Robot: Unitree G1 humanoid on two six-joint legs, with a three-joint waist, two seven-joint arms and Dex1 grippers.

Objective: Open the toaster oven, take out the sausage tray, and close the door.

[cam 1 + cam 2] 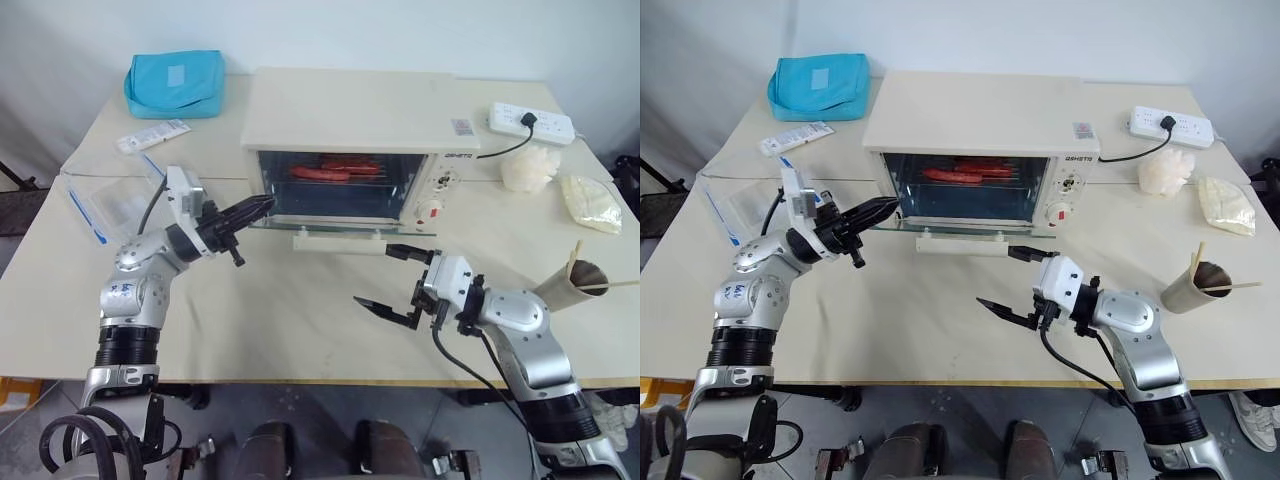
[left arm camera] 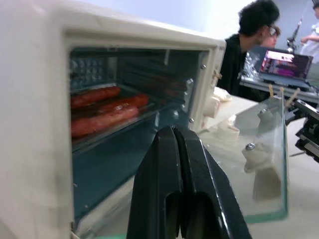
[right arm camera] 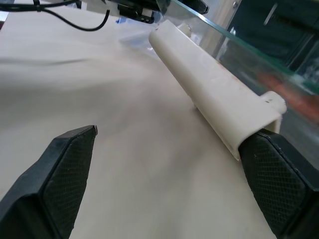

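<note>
The cream toaster oven (image 1: 350, 110) stands at the table's middle back. Its glass door (image 2: 249, 164) hangs partly open at a tilt, the bar handle (image 1: 335, 241) toward me. Inside, the sausage tray (image 1: 335, 170) sits on the upper level with red-brown sausages (image 2: 102, 112) on it. My left gripper (image 1: 262, 205) is shut on nothing, its tips at the opening's left front corner, just above the door's left end. My right gripper (image 1: 373, 275) stands open near the handle's right end, one finger (image 3: 279, 174) close beside the handle (image 3: 214, 99), nothing between the fingers.
A clear plastic box (image 1: 110, 195) lies at the left behind my left arm. A blue pouch (image 1: 175, 83) and a white tube (image 1: 153, 135) sit back left. A power strip (image 1: 530, 122), white bags (image 1: 592, 203) and a paper cup with sticks (image 1: 575, 280) occupy the right. A person (image 2: 249, 40) sits beyond.
</note>
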